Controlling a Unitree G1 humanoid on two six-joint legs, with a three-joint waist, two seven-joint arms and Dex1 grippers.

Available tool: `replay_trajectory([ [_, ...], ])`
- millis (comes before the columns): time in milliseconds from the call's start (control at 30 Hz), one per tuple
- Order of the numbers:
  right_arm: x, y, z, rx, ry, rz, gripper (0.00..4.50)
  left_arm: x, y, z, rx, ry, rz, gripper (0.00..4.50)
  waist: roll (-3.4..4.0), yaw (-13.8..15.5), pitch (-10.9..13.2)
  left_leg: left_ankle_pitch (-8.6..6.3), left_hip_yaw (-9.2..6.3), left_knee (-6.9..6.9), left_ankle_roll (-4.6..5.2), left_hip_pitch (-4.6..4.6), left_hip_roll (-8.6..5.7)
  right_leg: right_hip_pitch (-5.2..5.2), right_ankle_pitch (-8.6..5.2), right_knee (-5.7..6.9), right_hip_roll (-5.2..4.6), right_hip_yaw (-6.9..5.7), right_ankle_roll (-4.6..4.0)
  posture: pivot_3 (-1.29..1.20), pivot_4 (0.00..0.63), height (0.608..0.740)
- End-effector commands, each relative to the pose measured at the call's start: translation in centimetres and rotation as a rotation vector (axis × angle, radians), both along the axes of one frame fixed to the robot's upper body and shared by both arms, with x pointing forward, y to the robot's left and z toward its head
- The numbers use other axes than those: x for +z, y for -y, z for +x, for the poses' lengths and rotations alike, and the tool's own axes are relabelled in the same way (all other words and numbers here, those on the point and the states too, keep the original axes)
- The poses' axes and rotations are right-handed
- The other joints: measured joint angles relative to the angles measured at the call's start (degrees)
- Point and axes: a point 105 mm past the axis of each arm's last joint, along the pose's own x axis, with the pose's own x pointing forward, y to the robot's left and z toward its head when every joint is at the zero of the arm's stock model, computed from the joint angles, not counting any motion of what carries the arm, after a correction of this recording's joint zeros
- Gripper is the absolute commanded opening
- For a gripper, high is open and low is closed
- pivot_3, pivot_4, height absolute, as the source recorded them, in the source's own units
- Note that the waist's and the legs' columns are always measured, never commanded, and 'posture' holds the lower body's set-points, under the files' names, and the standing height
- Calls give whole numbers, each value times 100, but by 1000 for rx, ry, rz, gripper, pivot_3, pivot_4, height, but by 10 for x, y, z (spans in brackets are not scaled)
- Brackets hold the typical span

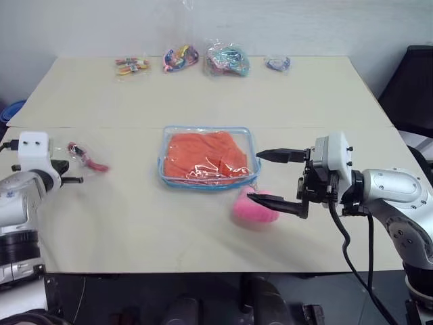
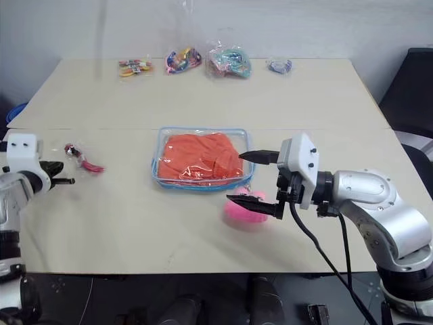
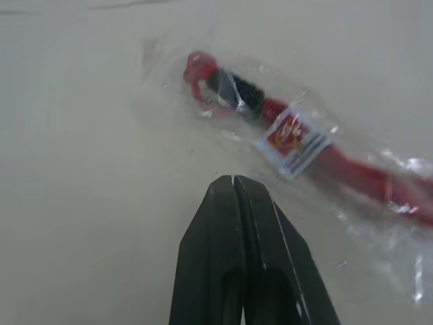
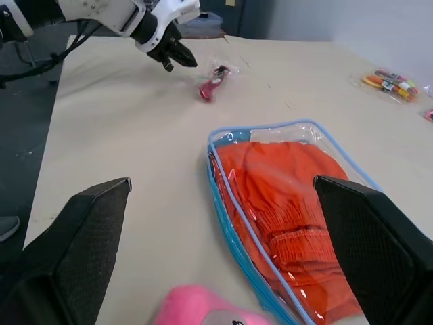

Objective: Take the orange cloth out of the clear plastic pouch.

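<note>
Mid-desk (image 1: 135,223), the orange cloth (image 1: 203,157) sits inside the clear pouch (image 1: 206,181), pink charm (image 1: 252,208) beside it. Right claw (image 1: 274,177) is spread wide near the pouch's edge; left claw (image 3: 233,186) is pressed together, off by a small wrapped red item (image 1: 86,157).

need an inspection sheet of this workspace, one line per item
surface: beige table, two tops joined by a seam.
job's things: orange cloth inside the clear plastic pouch; pink plush charm beside the pouch.
clutter: red item in a clear wrapper near the left claw; four small bags along the far edge.
grippers: left claw shut, empty; right claw open beside the pouch.
cables: black cable off the right wrist.
surroundings: pale wall; dark chair.
</note>
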Motion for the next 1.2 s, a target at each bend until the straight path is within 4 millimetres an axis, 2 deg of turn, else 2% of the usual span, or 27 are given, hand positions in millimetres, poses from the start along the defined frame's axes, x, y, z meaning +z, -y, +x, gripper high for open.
replay_trajectory([
  [33,9,-1,0,31,45,3,4500,29,-4,-6,24,118,31,48,-3,-1,2,0,0,0,-1,0,2,0,0,0,1,-1,0,0,150,740],
  [133,10,0,3,33,44,-1,4500,43,9,-6,-49,195,-3,638,-4,0,1,0,0,1,-1,-1,3,0,0,1,-1,-1,0,0,150,740],
  [200,8,2,4,29,42,-8,4500,61,26,-6,-163,258,3,1242,-4,-1,1,-1,-1,-1,-1,0,3,-1,0,1,-2,0,0,0,150,740],
  [333,5,6,4,17,31,-18,4500,106,78,-18,-573,361,82,2541,-6,-23,2,-1,0,0,-3,-1,5,-2,0,0,-2,-1,-1,0,150,740],
  [400,1,7,4,10,27,-30,4500,114,103,-30,-773,344,151,3160,-6,-41,2,-3,-1,-2,-7,-1,10,-3,-2,-2,2,-1,-3,0,150,740],
  [500,-6,10,4,-5,25,-58,4500,98,134,-44,-1041,187,323,3160,3,-71,5,-4,1,-6,-7,1,9,-3,-2,-5,1,1,-4,0,150,740],
  [700,-10,12,4,-45,22,-54,4500,60,173,-49,-1357,7,539,3160,11,-98,9,-3,12,-6,-7,1,10,-1,-1,-1,8,1,-10,0,150,740],
  [900,-14,15,-3,-83,15,-53,4500,41,186,-21,-1435,13,742,3160,10,-92,9,-1,31,-6,-3,-9,6,-3,-1,-4,10,-6,-10,0,150,740],
  [1033,-13,16,-6,-99,19,-52,4500,30,201,-6,-1482,43,801,3160,8,-88,8,-1,39,-5,4,-10,5,-3,0,-4,12,-3,-8,0,150,740],
  [1200,-10,18,-8,-112,25,-53,4500,23,207,1,-1506,48,824,3160,7,-69,8,-1,43,-5,7,-10,6,-4,1,-4,15,-2,-8,0,150,740],
])
